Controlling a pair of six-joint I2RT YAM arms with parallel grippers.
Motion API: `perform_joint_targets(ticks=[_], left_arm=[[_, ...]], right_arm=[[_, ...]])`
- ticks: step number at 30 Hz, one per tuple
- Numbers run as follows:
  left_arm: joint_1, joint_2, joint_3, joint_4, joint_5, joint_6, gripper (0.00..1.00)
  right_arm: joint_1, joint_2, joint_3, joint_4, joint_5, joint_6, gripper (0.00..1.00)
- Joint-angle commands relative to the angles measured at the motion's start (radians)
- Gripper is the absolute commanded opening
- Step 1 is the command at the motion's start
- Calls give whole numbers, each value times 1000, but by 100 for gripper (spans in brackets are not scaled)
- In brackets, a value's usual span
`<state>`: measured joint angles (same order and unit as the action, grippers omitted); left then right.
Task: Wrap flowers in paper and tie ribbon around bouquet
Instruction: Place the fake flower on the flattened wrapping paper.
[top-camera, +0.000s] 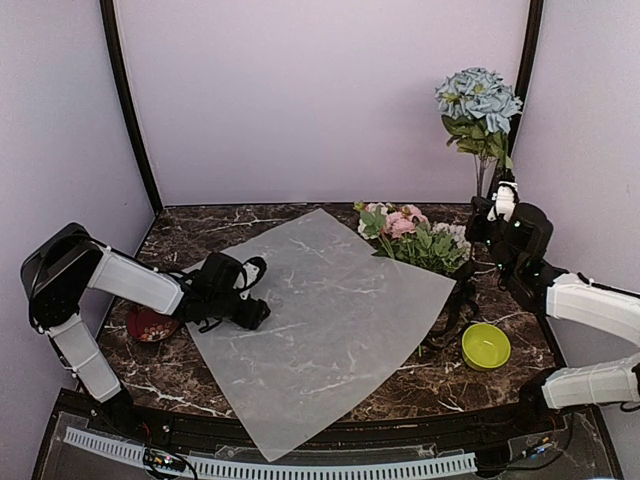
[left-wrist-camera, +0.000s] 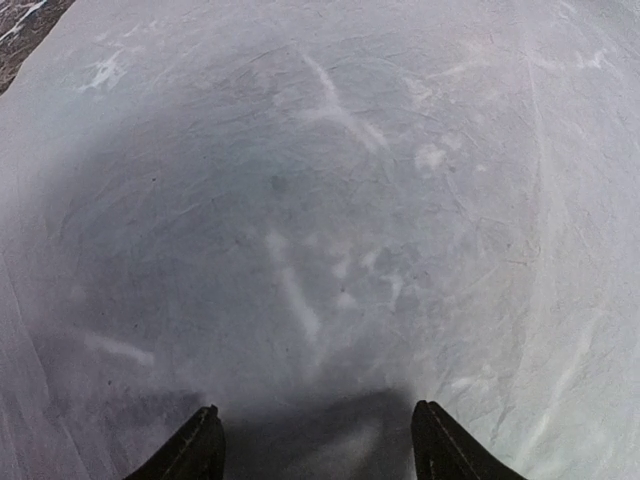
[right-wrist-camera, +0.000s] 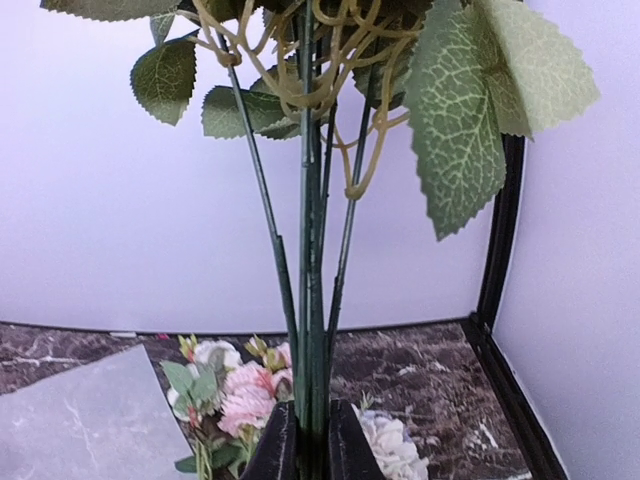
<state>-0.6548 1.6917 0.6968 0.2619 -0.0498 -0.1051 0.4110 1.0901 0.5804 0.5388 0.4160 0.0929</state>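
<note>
From the overhead camera I see the paper (top-camera: 330, 320) lying flat on the dark marble table (top-camera: 200, 225), turned like a diamond, with one corner at the near edge and another pointing at the back wall. My left gripper (left-wrist-camera: 318, 442) hangs low over the sheet's left part with its jaws standing wide apart and nothing between them. Its wrist camera shows only frosted paper and the gripper's own shadow under the two dark fingertips (left-wrist-camera: 198, 445). Whether the tips actually touch the sheet I cannot tell.

My right gripper (right-wrist-camera: 308, 445) is at the far right of the table, jaws clamped on the thin green stems (right-wrist-camera: 310, 300) of the blue-grey flowers (top-camera: 480, 98). It holds them upright, blooms well above the table and close to the back corner (green leaves (right-wrist-camera: 460, 110) fill the top of the wrist view). The pink and white flowers (top-camera: 410, 235) lie on the table at the paper's far right edge, just beside the right gripper; I cannot tell whether they overlap the sheet.

A green bowl (top-camera: 486, 346) sits near the paper's right corner, and a red dish (top-camera: 150, 323) sits off the paper's left side, under my left arm
</note>
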Motion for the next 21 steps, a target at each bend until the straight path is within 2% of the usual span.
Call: perform_joint_targets(ticks=[1, 7, 11, 16, 17, 21], left_arm=[[-6, -51, -3, -7, 51, 18, 66], [-7, -101, 34, -32, 67, 19, 67], [-5, -122, 106, -120, 64, 20, 68], [-6, -205, 213, -288, 52, 45, 71], [-4, -228, 229, -310, 47, 33, 72], [-4, -319, 281, -414, 54, 29, 72]], right_arm=[[-4, -53, 22, 204, -90, -35, 0], [-5, -81, 97, 176, -177, -6, 0], [-6, -80, 170, 139, -257, 31, 0], [6, -14, 268, 70, -497, 81, 0], [20, 1, 285, 55, -487, 73, 0], [38, 32, 300, 65, -156, -43, 0]])
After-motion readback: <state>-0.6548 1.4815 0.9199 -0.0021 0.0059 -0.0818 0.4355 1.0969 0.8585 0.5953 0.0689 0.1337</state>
